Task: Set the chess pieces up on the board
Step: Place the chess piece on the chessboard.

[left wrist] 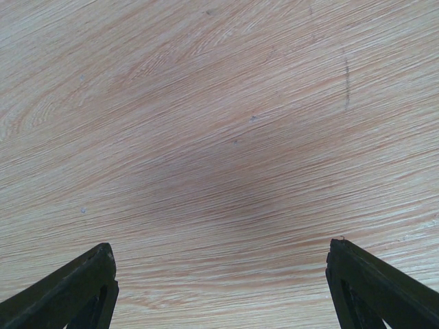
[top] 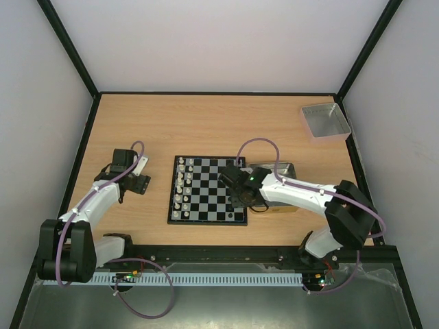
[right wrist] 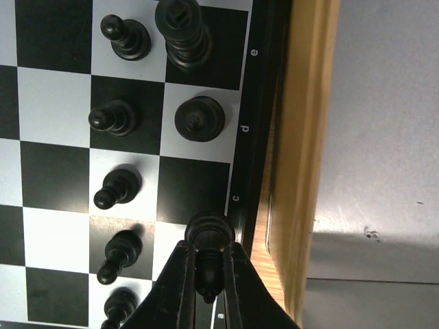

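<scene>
Over at nine o'clock of the board, the left gripper (left wrist: pixel 219 244) hangs above bare table (left wrist: pixel 219 103), jaws spread wide, nothing between them, so no trouble there. Moving in: the white pieces (top: pixel 181 188) line the board's (top: pixel 208 200) nine o'clock edge in two files, well away from the action. Now the three o'clock edge, and here's the risk! The right gripper (right wrist: pixel 208 255) is pinched narrow on a black piece (right wrist: pixel 210 229), kind not clear, hovering by the border between the letters c and a. At its nine o'clock stands a black pawn (right wrist: pixel 120 253), one of a whole file, and at twelve o'clock, beyond the empty c square, the round-topped piece on d (right wrist: pixel 199 118) and the tall one on e (right wrist: pixel 182 31). I'd judge the danger is a landing half on the border: released there, it could topple off the edge toward the tin (right wrist: pixel 310 137) just beside the board at three o'clock. Opening fingers might also clip that pawn. The grey tray (top: pixel 326 122) sits far off at one o'clock, out of play
</scene>
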{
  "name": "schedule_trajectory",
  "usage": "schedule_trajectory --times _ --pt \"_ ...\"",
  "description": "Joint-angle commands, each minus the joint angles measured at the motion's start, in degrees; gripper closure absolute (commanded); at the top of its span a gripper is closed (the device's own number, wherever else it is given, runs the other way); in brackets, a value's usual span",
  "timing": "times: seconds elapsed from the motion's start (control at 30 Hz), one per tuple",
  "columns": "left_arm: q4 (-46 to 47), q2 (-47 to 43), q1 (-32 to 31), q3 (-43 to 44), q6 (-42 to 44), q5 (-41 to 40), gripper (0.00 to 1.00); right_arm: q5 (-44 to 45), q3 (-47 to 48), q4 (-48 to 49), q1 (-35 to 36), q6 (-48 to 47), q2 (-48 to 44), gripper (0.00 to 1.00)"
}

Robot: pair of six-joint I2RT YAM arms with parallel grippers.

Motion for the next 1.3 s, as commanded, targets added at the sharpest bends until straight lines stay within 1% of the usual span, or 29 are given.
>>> schedule_trajectory --times 0.0,0.4,0.93,1.1,1.27 --pt "-0.06 0.41 0.17 -0.51 -0.15 -0.88 0.17 1.4 -0.45 2.35 0.34 1.23 1.63 0.95" --pt "-0.09 0.06 0.34 -0.51 -0.24 -0.86 0.17 2.85 1.36 3.26 0.33 1.01 5.42 0.95" --pt "-0.11 -0.29 0.44 -0.6 -0.11 -0.4 0.17 3.15 2.74 3.36 0.28 1.06 7.76 0.94" --pt "-0.03 -0.25 0.44 -0.62 -0.01 -0.24 0.17 3.59 2.66 2.68 0.28 1.3 7.38 0.85" --pt "-0.04 0.01 0.44 -0.58 -0.06 -0.15 0.17 3.19 2.7 2.9 0.28 1.29 7.15 0.81"
